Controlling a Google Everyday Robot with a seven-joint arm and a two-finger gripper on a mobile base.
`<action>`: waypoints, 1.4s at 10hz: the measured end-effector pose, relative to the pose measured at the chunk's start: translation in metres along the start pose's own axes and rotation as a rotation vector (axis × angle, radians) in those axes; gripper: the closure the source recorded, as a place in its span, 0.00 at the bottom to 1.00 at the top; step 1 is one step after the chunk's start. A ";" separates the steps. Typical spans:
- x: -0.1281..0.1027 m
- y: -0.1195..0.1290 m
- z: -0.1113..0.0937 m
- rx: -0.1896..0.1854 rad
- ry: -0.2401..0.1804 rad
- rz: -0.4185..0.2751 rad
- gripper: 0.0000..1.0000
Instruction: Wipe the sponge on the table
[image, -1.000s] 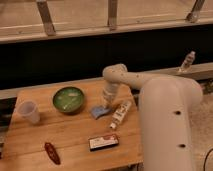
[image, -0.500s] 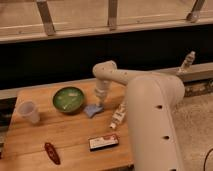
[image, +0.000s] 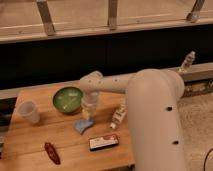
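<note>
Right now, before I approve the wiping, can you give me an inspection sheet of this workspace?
Surface: wooden table, planks, several items on it.
Job's things: light-blue sponge flat on the table, near the green bowl.
Clutter: green bowl, clear cup, white bottle on its side, black-and-white box, dark red object.
Grippers: gripper points down at the sponge's upper edge.
Cables: thin dark curve on the floor at right, possibly a cable.
Surroundings: dark wall behind; small bottle on the ledge.

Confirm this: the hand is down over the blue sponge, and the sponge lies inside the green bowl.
Not right. The camera view shows the sponge lying on the table, nearer the camera than the green bowl, not inside it. The hand is indeed down over the sponge.
</note>
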 end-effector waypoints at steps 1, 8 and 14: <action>-0.009 -0.018 0.004 -0.001 0.001 0.008 1.00; -0.029 -0.047 0.007 0.005 0.030 0.046 0.59; -0.029 -0.047 0.007 0.005 0.030 0.048 0.20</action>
